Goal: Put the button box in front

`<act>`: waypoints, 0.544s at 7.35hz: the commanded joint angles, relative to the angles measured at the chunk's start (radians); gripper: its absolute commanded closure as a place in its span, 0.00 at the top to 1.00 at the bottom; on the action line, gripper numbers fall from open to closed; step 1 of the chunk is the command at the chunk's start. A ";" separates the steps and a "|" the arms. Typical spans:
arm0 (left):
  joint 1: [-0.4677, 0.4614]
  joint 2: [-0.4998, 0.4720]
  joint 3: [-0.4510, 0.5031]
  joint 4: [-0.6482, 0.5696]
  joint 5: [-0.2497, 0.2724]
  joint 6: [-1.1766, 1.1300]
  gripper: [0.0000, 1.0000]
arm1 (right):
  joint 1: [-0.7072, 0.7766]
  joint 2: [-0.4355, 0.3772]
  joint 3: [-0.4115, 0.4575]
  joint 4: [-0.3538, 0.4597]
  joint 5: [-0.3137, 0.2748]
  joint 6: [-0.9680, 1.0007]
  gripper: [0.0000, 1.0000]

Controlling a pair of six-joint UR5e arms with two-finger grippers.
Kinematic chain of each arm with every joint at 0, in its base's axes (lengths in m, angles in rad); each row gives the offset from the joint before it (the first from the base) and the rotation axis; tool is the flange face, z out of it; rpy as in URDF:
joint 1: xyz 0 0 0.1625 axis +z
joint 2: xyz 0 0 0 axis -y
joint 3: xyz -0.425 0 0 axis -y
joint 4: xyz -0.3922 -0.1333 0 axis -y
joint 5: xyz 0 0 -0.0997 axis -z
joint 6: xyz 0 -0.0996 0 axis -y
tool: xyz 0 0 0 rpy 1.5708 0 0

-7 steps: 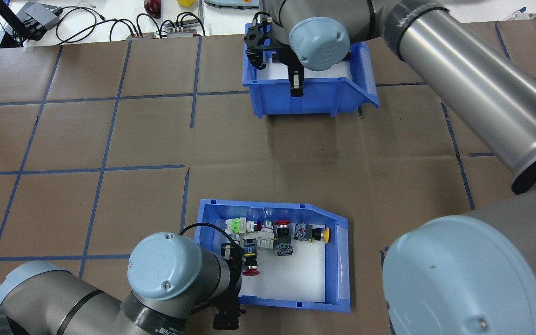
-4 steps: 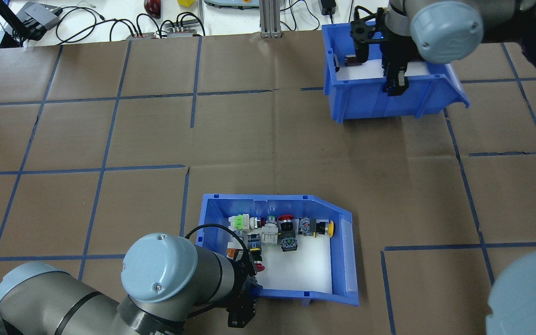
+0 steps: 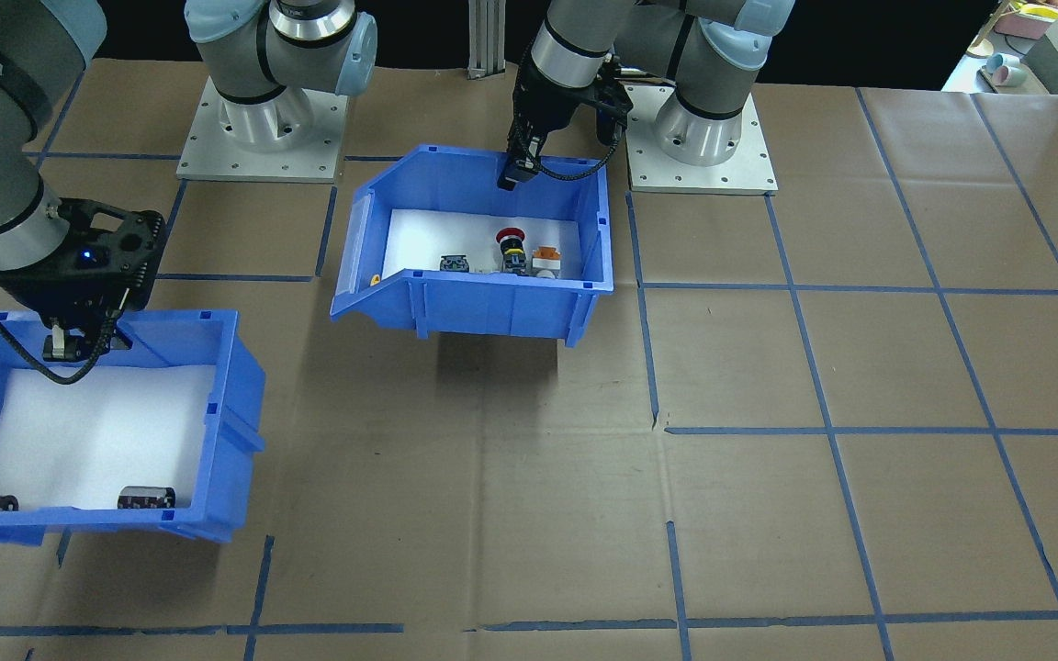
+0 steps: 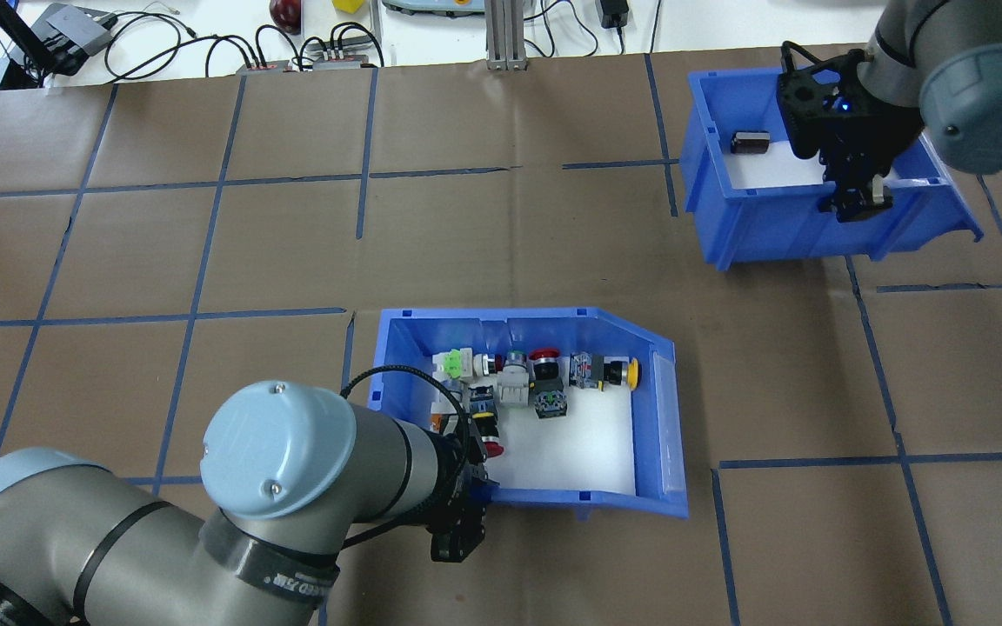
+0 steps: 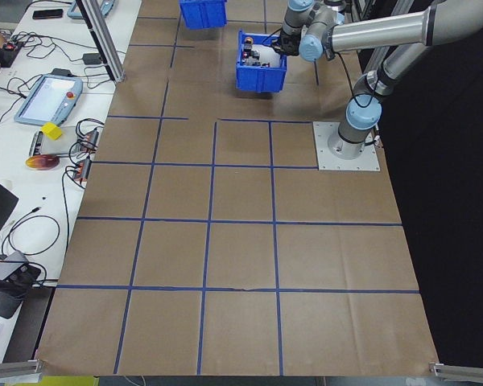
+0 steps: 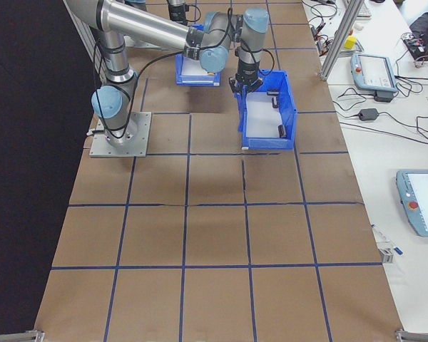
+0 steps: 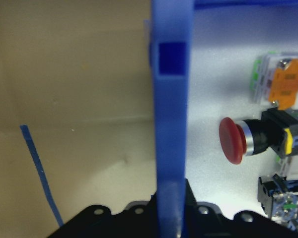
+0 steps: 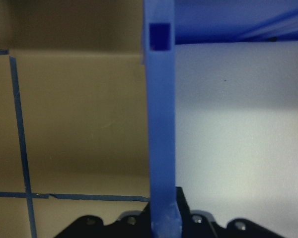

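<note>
The button box (image 4: 484,318) is a blue bin with a white liner, holding a red mushroom button (image 7: 233,140), a yellow button (image 4: 631,372) and a green one (image 4: 447,361). It hangs tilted just above the brown table, casting a shadow in the front-facing view, where the button box (image 3: 492,308) faces its sloped end to that view's left. My left gripper (image 4: 457,522) is shut on its near wall, which runs between the fingers in the left wrist view. My right gripper (image 4: 853,204) is shut on the wall of a second blue bin (image 4: 779,230) at the far right.
The second bin (image 3: 226,386) carries small black-and-silver parts (image 3: 145,498). Cables and devices (image 4: 318,52) and an aluminium post (image 4: 501,35) line the table's far edge. Both arm bases (image 3: 263,119) stand on plates behind the button box. Taped brown table spreads between the bins.
My right arm has carried the second bin from the far middle to the far right. My left arm has moved the button box away from the robot and slightly right.
</note>
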 commanded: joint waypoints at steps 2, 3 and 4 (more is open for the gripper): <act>0.100 -0.258 0.256 0.003 0.012 0.077 0.00 | -0.083 -0.094 0.108 -0.002 0.003 -0.081 0.08; 0.099 -0.388 0.385 0.004 0.015 0.068 0.00 | -0.089 -0.097 0.121 -0.002 0.006 -0.094 0.08; 0.099 -0.480 0.482 0.007 0.014 0.068 0.00 | -0.088 -0.099 0.125 -0.002 0.006 -0.095 0.08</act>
